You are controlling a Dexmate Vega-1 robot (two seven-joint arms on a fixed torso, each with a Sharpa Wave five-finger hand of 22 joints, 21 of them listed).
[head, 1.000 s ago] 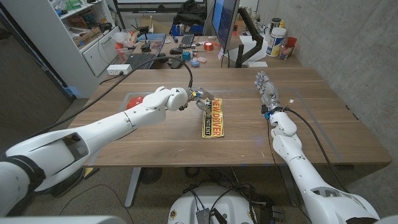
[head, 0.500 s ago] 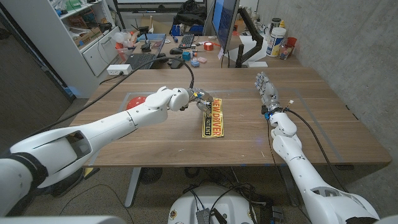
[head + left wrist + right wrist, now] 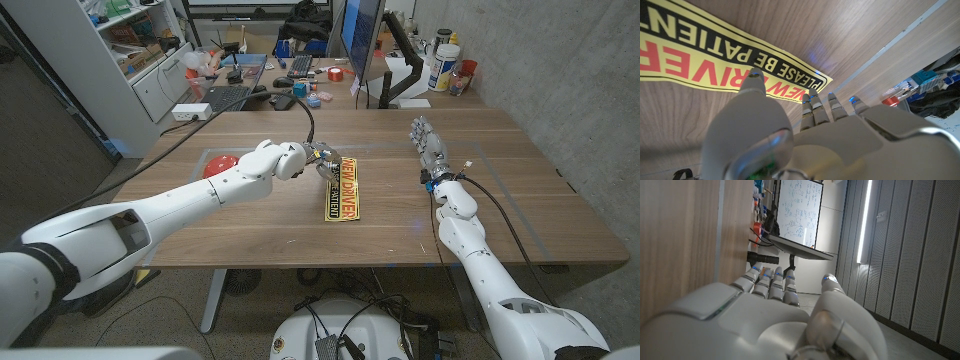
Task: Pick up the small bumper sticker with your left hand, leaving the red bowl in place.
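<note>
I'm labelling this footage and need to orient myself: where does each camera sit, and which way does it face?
Head view: on the robot's head, looking down the wooden table; both arms, left hand at the bumper sticker, right hand, red bowl.
Left wrist view: behind the left hand, facing the sticker.
Right wrist view: behind the right hand, facing a monitor.
Head and left wrist views share the sticker.

Wooden table (image 3: 250, 225) under everything, grain running lengthwise. Behind its far edge, a cluttered desk with a black keyboard (image 3: 226, 97), a roll of red tape (image 3: 335, 74) and a monitor (image 3: 361, 36) on a stand. White bottle (image 3: 447, 67) near the wall. Shelf unit (image 3: 135, 45) at far left. Whiteboard (image 3: 800, 212) covered in writing.
</note>
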